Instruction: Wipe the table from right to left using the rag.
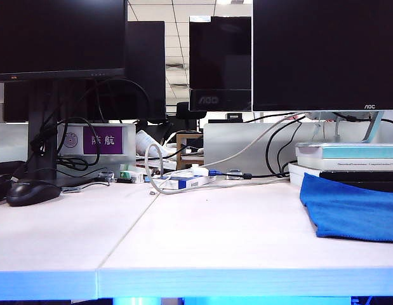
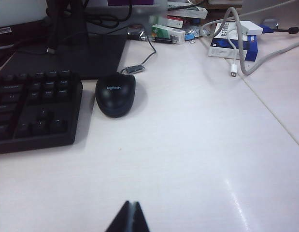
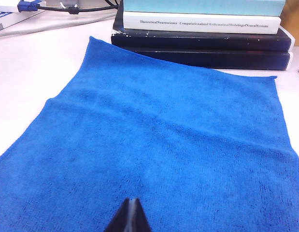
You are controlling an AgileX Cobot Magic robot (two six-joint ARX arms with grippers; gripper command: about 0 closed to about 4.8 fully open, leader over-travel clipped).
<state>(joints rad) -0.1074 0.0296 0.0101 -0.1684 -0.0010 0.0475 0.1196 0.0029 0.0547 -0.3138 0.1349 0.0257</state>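
Mostly you see the white bench (image 1: 202, 235), which fills the lower half of the exterior view; its front edge is washed in blue light and a thin seam runs back between its two panels. Neither arm shows in that view.

Behind it stand dark monitors (image 1: 323, 54), cut off at the top, so you cannot see their full screens.

Next, the rag (image 1: 352, 210) lies flat on the right side of the bench, and the right edge of the exterior view cuts it off. In the right wrist view the rag (image 3: 159, 145) fills almost the whole picture, with its far edge just in front of a stack of books (image 3: 202, 34).

On the left side, a black keyboard (image 2: 31, 108) is only partly in view, and a black mouse (image 2: 115, 94) sits just beside it. Farther back you find a tangle of cables and small boxes (image 2: 234, 41); their labels are too blurred to read.

The left gripper (image 2: 129, 218) hangs over bare bench, fingers pressed together into one dark point. The right gripper (image 3: 130, 216) is over the near part of the rag, fingers also pressed together; only the tips show, and you cannot tell whether they touch the cloth.
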